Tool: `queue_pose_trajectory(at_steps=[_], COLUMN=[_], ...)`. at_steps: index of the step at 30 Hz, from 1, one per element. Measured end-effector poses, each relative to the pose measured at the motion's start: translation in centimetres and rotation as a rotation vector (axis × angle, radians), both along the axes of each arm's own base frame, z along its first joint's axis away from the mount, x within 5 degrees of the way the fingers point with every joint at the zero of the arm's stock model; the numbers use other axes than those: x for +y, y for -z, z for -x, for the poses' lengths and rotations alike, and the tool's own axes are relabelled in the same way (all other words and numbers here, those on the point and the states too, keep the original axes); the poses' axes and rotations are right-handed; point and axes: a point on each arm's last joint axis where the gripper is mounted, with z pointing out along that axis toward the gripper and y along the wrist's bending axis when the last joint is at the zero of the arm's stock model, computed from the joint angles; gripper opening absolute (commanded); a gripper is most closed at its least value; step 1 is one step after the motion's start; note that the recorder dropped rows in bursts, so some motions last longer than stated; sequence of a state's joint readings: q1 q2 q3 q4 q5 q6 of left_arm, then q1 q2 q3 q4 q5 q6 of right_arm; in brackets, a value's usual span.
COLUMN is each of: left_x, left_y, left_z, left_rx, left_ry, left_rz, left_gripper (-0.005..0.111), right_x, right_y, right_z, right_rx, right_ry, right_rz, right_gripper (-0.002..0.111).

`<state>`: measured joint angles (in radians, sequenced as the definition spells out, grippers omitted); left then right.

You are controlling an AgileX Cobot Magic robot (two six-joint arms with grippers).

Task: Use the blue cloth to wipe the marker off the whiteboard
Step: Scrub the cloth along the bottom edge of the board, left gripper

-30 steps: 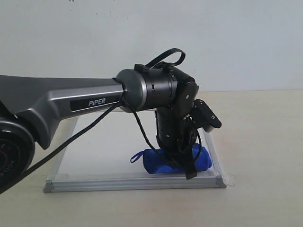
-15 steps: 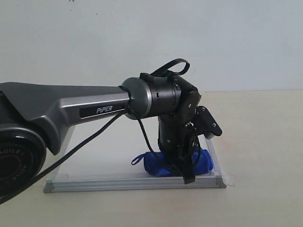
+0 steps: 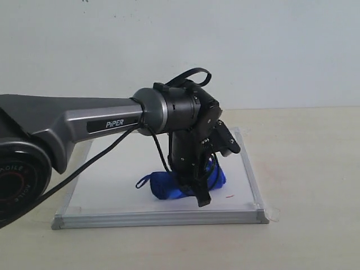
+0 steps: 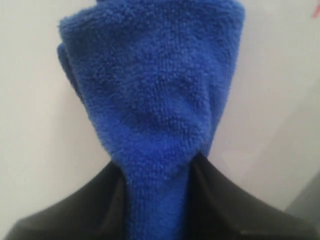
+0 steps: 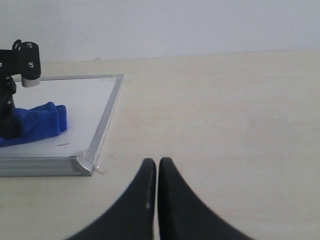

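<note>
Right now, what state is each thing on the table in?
whiteboard: lying flat, visible part nearly clean
marker: only a small red fleck visible
blue cloth: rolled up, resting on the whiteboard
left gripper: jaws shut on the blue cloth
right gripper: jaws shut, empty, off the whiteboard

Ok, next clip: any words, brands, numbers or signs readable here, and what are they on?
"PiPER": white letters on the black label on the left arm's grey link.
Curved lettering on the round joint housing at the exterior view's left edge: blurred and cut off, unreadable.
Whiteboard, blue cloth, both wrist views: no text.
</note>
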<state>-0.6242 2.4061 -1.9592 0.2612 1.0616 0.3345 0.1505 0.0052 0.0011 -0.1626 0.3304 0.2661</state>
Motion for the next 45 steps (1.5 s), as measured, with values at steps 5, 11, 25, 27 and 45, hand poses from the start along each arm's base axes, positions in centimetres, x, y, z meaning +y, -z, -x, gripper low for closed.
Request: queue_pose_trajectory(at_steps=[5, 11, 25, 27, 45], left_x=[-1.7, -2.6, 0.2, 0.9, -3.4], left_y=[-0.7, -0.9, -0.6, -0.6, -0.7], left_z=[1.4, 2.0, -0.7, -0.9, 1.6], left_rx=[0.106, 0.147, -0.108, -0.104, 0.051], left_ry=[0.100, 0.177, -0.038, -0.054, 0.214], left_rz=[0.135, 0.194, -0.027, -0.060, 0.175], left_gripper=[0.004, 0.004, 0.004, 0.004, 0.004], right_x=[0.0, 0.0, 0.0, 0.0, 0.0], right_y=[0.0, 0.0, 0.0, 0.0, 0.0], right_z=[0.0, 0.0, 0.0, 0.0, 0.0], right_rx=[0.000, 0.000, 0.000, 0.000, 0.000], right_ry=[0.000, 0.000, 0.000, 0.000, 0.000], right_rz=[0.000, 0.000, 0.000, 0.000, 0.000], right_gripper=[0.001, 0.001, 0.001, 0.001, 0.001])
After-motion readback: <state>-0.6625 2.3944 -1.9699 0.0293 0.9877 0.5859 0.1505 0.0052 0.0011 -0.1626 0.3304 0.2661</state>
